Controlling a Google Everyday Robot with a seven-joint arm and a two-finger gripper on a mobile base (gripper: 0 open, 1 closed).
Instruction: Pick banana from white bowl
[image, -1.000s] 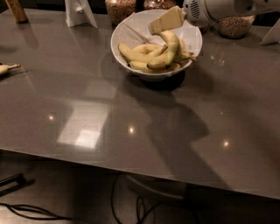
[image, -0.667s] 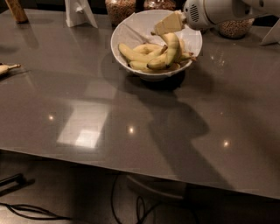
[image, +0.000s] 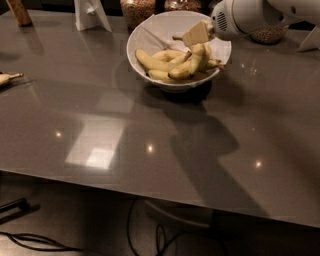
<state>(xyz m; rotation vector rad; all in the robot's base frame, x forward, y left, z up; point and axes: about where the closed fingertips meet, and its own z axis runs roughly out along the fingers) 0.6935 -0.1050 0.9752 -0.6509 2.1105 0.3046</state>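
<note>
I see the gripper (image: 196, 35) over the white bowl (image: 136, 40), at the 1 o'clock side of it, arm off toward 2. Can't tell its grip state. Banana (image: 189, 67) lies in the bowl's right half just under the gripper, long axis 11-to-5, arch bulging toward 2. Glass jars (image: 137, 9) stand close at 12. Bare tabletop (image: 100, 125) runs toward 6 and 8.

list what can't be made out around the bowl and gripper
- Camera view: gripper above the white bowl's right side; its own body hides any contact with the banana.
- Bowl's bottom: covered by other bananas.
- Jars behind: cut off by the top edge.
- Small thing at left: cropped by the edge.
</note>
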